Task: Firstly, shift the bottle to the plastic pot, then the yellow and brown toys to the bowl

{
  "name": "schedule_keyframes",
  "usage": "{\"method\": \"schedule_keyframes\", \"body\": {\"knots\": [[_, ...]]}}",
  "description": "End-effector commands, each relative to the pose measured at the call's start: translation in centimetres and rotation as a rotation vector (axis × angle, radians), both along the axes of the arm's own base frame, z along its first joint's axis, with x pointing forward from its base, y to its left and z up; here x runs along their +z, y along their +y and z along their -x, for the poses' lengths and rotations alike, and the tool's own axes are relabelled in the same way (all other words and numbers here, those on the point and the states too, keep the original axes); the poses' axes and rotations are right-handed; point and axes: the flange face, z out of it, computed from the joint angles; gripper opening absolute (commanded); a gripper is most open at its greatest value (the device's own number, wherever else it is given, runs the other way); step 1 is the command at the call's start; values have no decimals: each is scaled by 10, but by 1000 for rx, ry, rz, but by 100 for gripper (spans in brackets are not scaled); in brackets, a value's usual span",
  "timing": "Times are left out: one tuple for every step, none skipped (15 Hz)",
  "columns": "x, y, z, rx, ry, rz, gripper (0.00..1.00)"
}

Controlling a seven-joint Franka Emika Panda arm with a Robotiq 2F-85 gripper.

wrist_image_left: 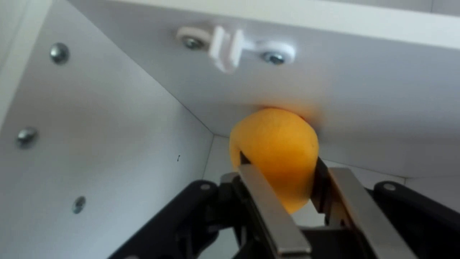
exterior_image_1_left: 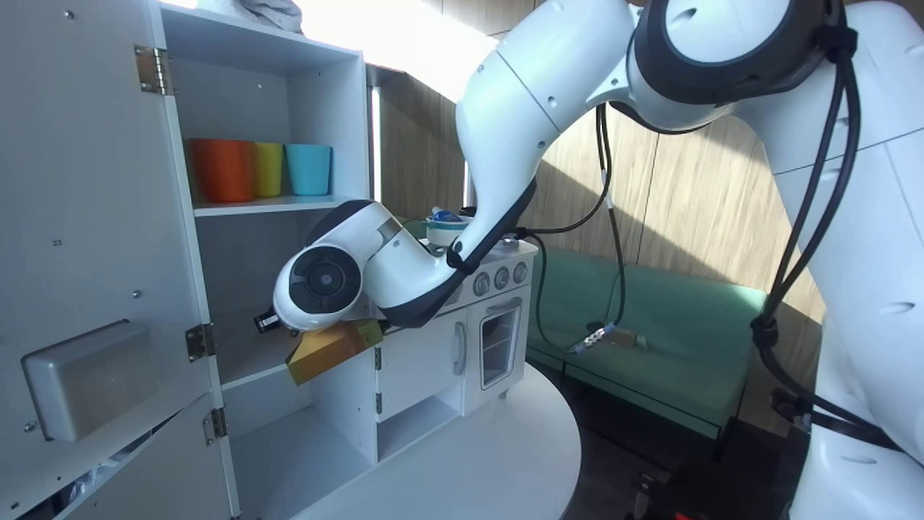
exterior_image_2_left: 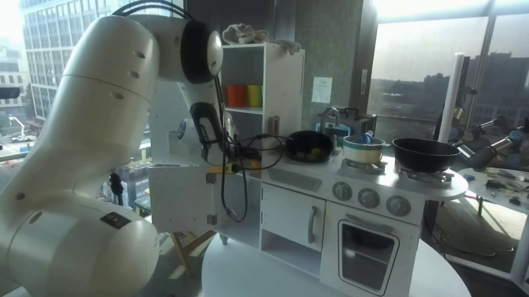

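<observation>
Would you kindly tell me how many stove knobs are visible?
3, in a row across the front of the toy stove in both exterior views: left knob, middle knob and right knob. Its back is hidden.

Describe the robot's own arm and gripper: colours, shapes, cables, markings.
The arm is smooth, rounded and white, with a broad black joint ring and a round black disc. Black cables run along its outside, strapped in places. Low on it sits a dark rectangular label, too small to read. The gripper is black and angular, with flat, dark-tipped silvery fingers.
</observation>
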Motion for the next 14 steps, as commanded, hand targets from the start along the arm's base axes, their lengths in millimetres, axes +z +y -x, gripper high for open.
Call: {"method": "schedule_keyframes", "body": {"knots": [[13,1,10,12,-16,-68,16],[15,1,12,9,-15,-82,15],[17,1,15,4,-14,-95,16],[19,1,17,-2,-9,-112,17],[20,2,21,3,4,-130,14],[21,2,25,4,20,-144,14],[23,2,32,2,41,-152,16],[26,3,38,5,65,-157,16],[30,4,46,6,92,-165,16],[33,5,52,-4,113,-171,16],[37,8,64,-10,135,-170,16],[41,10,73,-13,155,-174,16],[45,14,86,-9,180,-180,16],[50,19,99,-9,200,-181,17]]}}
